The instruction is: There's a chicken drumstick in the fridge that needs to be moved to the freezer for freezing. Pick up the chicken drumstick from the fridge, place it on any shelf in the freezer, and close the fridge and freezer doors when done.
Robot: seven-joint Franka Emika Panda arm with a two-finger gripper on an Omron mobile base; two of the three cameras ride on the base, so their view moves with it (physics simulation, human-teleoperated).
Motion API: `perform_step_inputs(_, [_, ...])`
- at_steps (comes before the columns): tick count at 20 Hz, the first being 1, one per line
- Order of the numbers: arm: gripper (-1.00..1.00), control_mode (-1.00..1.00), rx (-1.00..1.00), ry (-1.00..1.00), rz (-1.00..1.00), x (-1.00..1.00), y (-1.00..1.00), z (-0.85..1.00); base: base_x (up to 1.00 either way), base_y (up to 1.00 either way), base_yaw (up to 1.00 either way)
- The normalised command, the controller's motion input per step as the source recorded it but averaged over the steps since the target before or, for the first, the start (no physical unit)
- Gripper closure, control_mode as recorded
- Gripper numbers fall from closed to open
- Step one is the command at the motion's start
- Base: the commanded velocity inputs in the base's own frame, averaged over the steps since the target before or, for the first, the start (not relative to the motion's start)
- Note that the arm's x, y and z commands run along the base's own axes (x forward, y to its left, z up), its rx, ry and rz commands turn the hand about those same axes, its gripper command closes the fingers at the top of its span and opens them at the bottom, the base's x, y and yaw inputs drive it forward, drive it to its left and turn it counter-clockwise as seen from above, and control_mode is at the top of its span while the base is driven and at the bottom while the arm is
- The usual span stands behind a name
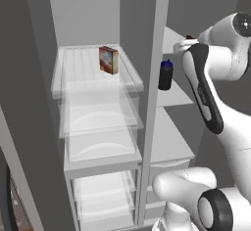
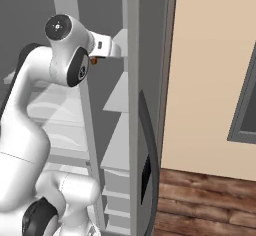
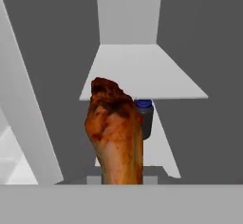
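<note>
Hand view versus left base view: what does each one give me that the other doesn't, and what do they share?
Hand view: the chicken drumstick close up, held in the shut gripper, facing an upper freezer shelf.

Left base view: the fridge with its clear shelves, the reddish-brown box on the top one, and the arm reaching to the freezer side.

Both: the dark bottle with a blue cap on a lower freezer shelf, and the pale shelves around it.

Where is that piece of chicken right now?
The chicken drumstick is held in the gripper, raised in front of the freezer's upper shelf, with a dark blue-capped jar just behind it.
</note>
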Motion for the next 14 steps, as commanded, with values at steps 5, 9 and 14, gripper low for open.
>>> perform_step_inputs(5, [1.0,-1.0,0.0,0.0,0.0,0.59,-0.11,0.0,0.0,0.0,0.0])
perform_step_inputs(9, [1.0,-1.0,0.0,0.0,0.0,0.57,-0.31,0.0,0.0,0.0,0.0])
perform_step_inputs(14, [1.0,-1.0,0.0,0.0,0.0,0.54,-0.27,0.0,0.0,0.0,0.0])
